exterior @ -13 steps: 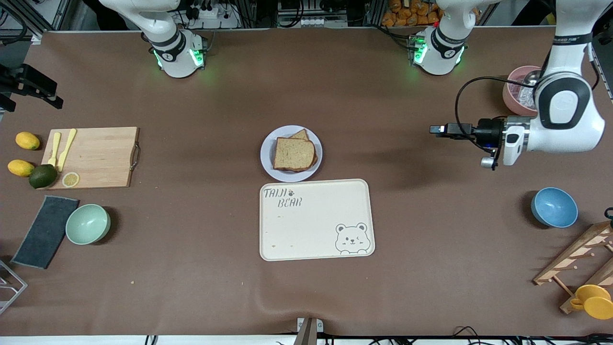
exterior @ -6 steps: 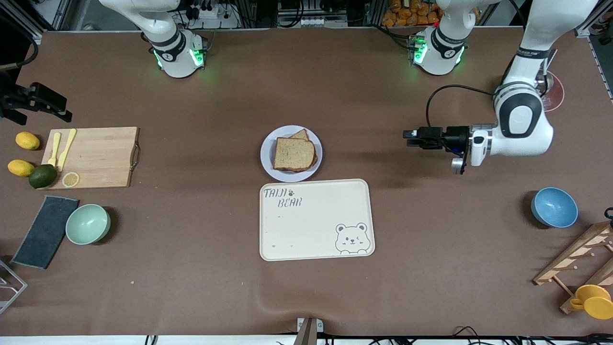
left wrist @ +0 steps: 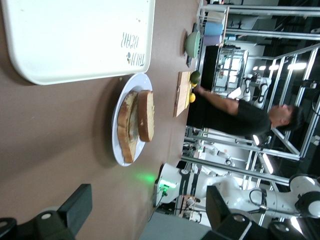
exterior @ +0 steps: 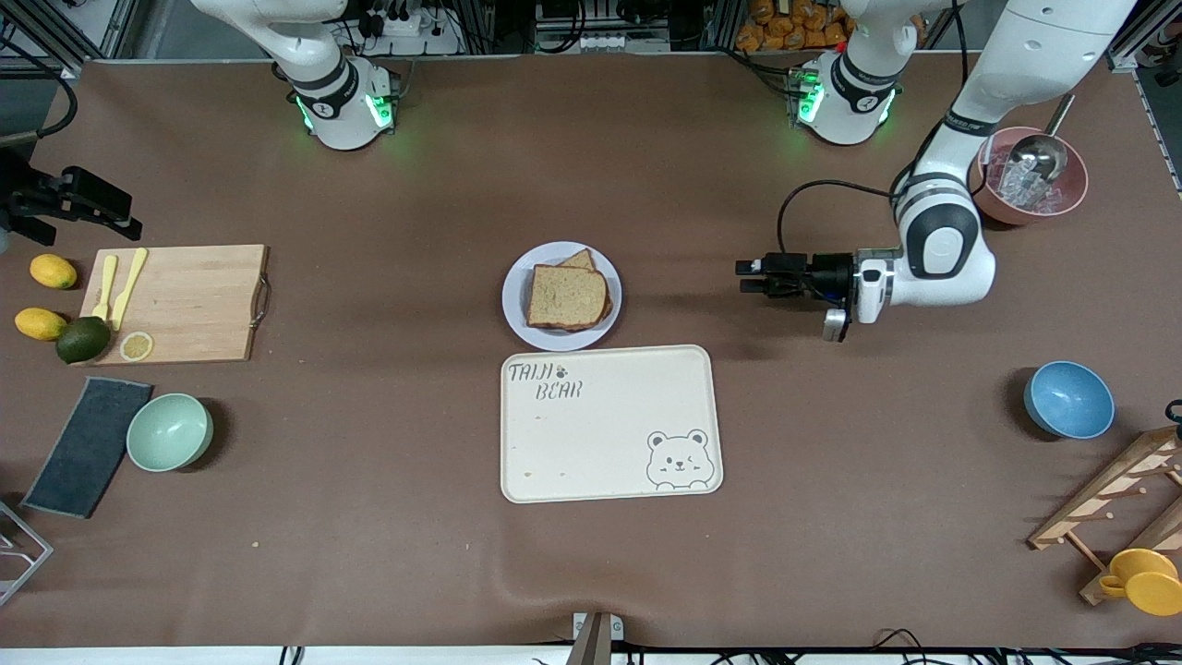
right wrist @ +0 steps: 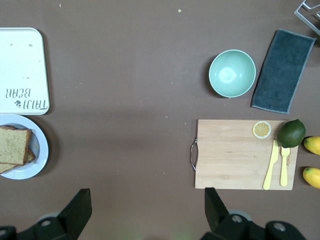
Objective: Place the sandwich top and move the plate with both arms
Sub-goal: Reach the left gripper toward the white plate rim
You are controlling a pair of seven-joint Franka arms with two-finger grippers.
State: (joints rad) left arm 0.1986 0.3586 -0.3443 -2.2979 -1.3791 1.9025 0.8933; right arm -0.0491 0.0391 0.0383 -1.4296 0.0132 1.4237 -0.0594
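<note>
Since the sandwich top (exterior: pixel 567 296) already lies on the stack of bread on the plate (exterior: pixel 513 300), we judge the placing done and the two-armed move of the plate as what remains; the plate sits mid-table, touching or just beside the edge of the cream tray (exterior: pixel 609 423) that lies nearer the front camera, which looks a likely destination. The left end effector (exterior: pixel 753 276) hangs low over bare table toward the left arm's end, turned sideways with its fingers apart and empty, pointing at the plate, a pose that suits taking the rim from the side; its wrist view looks along the table at the plate edge-on. The right end effector (right wrist: pixel 145 212) is high over the table near the cutting board (exterior: pixel 189 303), fingers spread wide and holding nothing; we take that arm to be waiting. Against the earlier frames, the left end effector has travelled steadily toward the plate, while plate, bread and tray have not shifted.
</note>
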